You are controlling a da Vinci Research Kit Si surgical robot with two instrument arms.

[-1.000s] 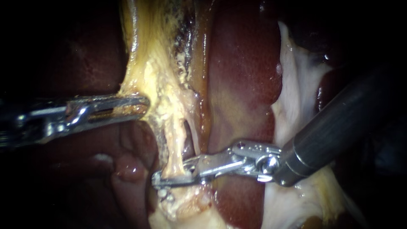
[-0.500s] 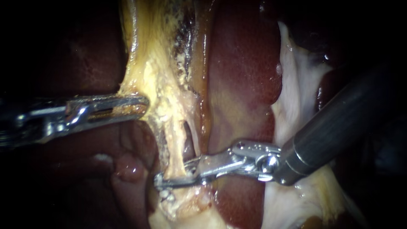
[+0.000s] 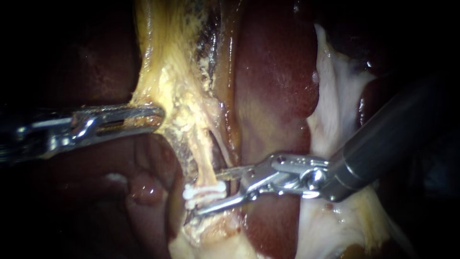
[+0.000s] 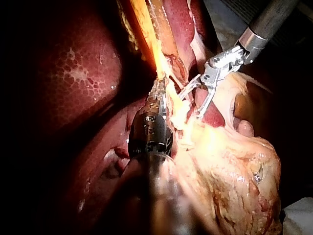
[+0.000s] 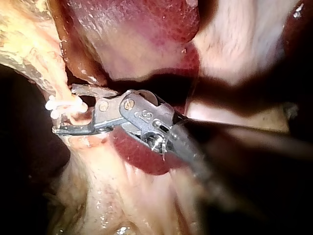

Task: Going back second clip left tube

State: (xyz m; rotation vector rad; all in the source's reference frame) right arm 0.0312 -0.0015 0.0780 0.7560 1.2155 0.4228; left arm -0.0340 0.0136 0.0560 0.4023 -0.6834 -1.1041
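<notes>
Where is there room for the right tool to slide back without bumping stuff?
Open room: the smooth red liver above the right instrument, between the yellow tissue and the white tissue. Crowded: around the white clip on the tube, where the right instrument, open, straddles it. The left instrument grips the yellow tissue's edge.

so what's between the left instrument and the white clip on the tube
In the endoscope view, the yellow tissue that the left instrument holds comes first. Then the thin tube runs down to the white clip. Nothing else lies there.
</notes>
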